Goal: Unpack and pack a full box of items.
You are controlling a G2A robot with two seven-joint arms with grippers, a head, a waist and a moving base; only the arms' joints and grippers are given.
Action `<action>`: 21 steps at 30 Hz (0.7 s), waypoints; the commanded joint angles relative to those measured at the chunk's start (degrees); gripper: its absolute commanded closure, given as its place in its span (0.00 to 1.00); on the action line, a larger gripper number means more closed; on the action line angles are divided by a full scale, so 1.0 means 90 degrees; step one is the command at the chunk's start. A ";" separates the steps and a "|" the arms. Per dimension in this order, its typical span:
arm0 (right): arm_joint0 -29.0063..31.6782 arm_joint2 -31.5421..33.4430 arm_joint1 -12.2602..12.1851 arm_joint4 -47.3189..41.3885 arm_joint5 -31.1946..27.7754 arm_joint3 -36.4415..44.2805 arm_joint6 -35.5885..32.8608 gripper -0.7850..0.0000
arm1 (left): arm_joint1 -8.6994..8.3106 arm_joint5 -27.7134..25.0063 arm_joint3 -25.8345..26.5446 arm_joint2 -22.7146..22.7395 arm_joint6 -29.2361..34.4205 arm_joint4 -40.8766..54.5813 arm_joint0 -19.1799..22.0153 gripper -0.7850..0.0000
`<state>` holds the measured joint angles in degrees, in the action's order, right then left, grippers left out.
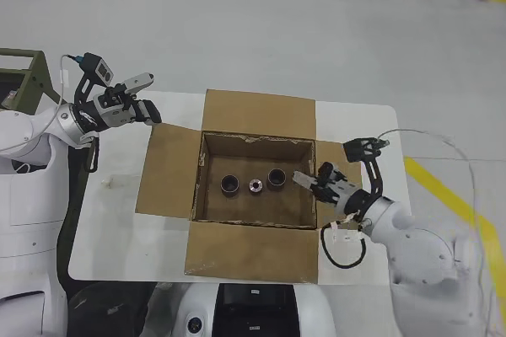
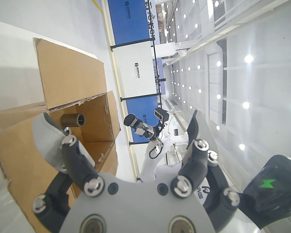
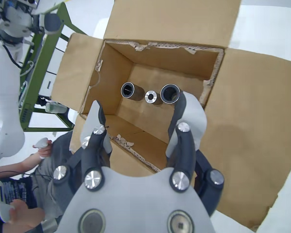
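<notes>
An open cardboard box (image 1: 255, 139) stands mid-table with its four flaps spread flat. Three metal cylinders stand in a row on its floor: a dark sleeve (image 1: 229, 184) (image 3: 128, 90), a smaller silver one (image 1: 255, 186) (image 3: 151, 97) and another dark sleeve (image 1: 277, 177) (image 3: 170, 94). My right gripper (image 1: 308, 180) (image 3: 139, 105) hangs open over the box's right rim, above and beside the nearest dark sleeve, holding nothing. My left gripper (image 1: 149, 97) (image 2: 120, 126) is open and empty, raised off the box's left flap near the far-left corner. One dark sleeve (image 2: 72, 120) shows past it.
The white table (image 1: 110, 219) has bare room left of the box and a narrower strip to its right. A green metal frame (image 1: 21, 76) stands beyond the table's far-left corner. A torn box edge (image 3: 126, 144) lies under the right gripper.
</notes>
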<state>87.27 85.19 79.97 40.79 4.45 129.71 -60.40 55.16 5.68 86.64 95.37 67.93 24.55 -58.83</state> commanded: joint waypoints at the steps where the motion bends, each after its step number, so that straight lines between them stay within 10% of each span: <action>1: 0.0117 0.0389 -0.0031 -0.0390 -0.0100 0.0024 0.0003 0.22 | 0.0000 0.0000 0.0000 0.0000 0.0000 0.0000 0.0000 0.00; 6: 0.0274 0.1064 -0.0093 -0.1242 -0.0219 -0.0158 0.0066 0.00 | 0.0000 0.0000 0.0000 0.0000 0.0000 0.0000 0.0000 0.00; 21: 0.0235 0.2244 -0.0299 -0.2958 -0.0502 -0.1808 0.0043 0.00 | 0.0000 0.0000 0.0000 0.0000 0.0000 0.0000 0.0000 0.00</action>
<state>89.39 105.09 77.41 14.20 0.00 114.26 -60.20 55.16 5.68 86.64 95.37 67.93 24.55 -58.83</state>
